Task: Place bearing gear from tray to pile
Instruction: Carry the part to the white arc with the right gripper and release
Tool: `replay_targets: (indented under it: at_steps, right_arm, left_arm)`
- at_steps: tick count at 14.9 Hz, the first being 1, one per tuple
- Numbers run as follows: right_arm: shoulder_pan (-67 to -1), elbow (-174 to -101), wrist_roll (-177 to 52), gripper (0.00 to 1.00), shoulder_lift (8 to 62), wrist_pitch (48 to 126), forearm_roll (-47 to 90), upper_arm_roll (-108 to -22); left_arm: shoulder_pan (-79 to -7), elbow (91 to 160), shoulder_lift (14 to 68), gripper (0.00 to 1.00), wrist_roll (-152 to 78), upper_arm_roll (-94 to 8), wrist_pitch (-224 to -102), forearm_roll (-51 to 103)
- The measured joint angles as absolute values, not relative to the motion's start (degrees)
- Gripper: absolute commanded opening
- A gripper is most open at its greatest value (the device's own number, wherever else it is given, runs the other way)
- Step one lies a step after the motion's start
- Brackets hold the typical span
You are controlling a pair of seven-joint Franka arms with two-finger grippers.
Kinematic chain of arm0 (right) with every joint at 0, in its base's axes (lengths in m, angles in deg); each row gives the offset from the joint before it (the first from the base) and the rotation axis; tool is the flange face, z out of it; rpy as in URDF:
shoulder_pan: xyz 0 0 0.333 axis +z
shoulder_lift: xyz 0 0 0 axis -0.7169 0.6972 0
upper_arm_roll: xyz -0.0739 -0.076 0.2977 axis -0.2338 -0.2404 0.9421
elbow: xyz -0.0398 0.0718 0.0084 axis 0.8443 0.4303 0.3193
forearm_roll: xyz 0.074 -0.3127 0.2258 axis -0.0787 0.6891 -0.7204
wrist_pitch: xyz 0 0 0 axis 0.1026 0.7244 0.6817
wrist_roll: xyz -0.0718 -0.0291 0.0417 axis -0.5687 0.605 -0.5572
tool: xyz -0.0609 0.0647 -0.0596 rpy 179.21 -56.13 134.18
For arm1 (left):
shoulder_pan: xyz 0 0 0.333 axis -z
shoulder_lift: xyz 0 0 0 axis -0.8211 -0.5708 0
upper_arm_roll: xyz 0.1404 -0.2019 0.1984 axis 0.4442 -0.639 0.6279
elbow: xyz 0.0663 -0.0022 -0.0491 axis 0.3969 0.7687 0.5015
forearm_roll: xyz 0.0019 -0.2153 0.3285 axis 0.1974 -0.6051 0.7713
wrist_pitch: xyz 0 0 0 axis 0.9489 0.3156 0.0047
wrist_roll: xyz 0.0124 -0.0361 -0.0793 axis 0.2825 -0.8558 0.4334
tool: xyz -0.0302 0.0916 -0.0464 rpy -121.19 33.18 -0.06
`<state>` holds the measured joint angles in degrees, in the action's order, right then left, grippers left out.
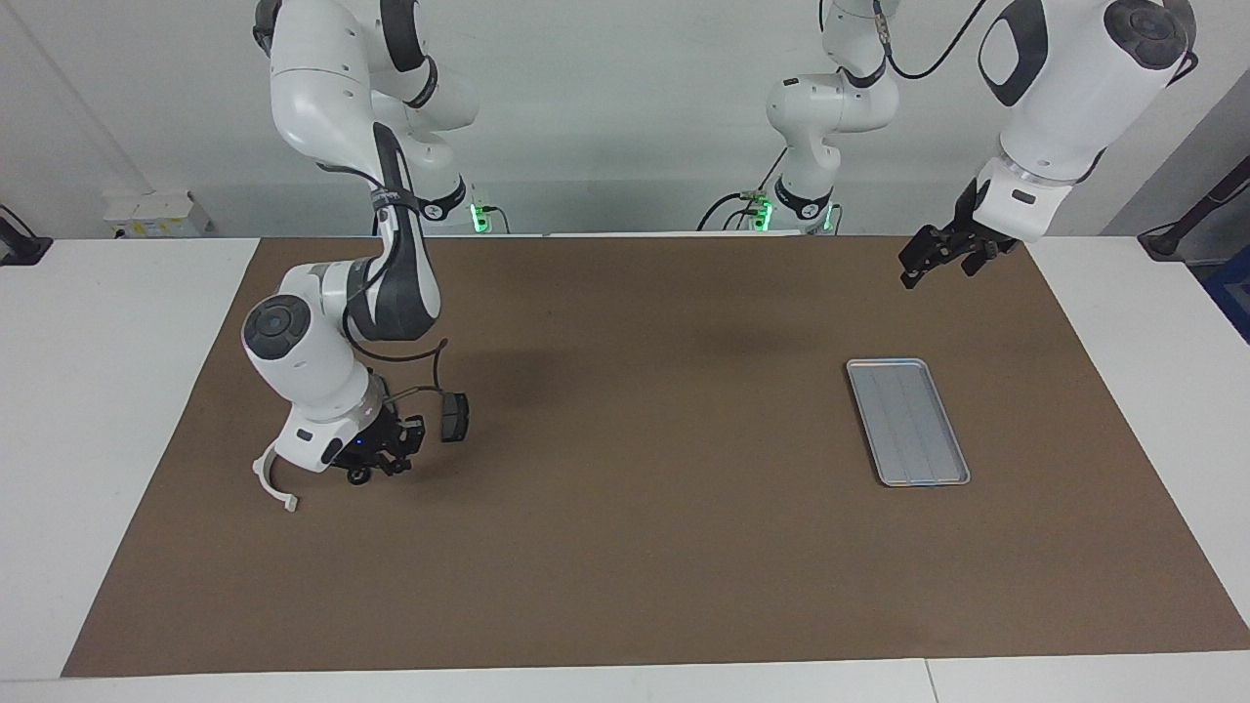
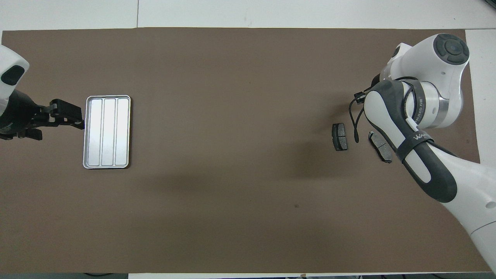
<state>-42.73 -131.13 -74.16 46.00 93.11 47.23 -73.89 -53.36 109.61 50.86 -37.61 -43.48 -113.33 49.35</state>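
brown mat (image 1: 625, 547) — tray (image 1: 907, 422), brake pads (image 2: 340, 136), bracket (image 1: 272, 481)

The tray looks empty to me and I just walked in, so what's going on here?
The tray holds nothing now. The right gripper is down low at the pile at the right arm's end of the table, beside the white bracket and the dark brake-pad pieces. A small dark ring-like part shows at its tip, but whether it is gripped or released is unclear. The left gripper waits in the air by the tray.
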Motion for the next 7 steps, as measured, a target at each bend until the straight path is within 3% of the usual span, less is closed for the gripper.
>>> replay_targets:
  at_steps: [7]
  right_arm:
    - [-43.41,-134.45,-75.79,0.00,47.16,98.47,47.23,-73.93]
  left_arm:
    - [-53.36,109.61,50.86,1.00,-37.61,-43.48,-113.33,49.35]
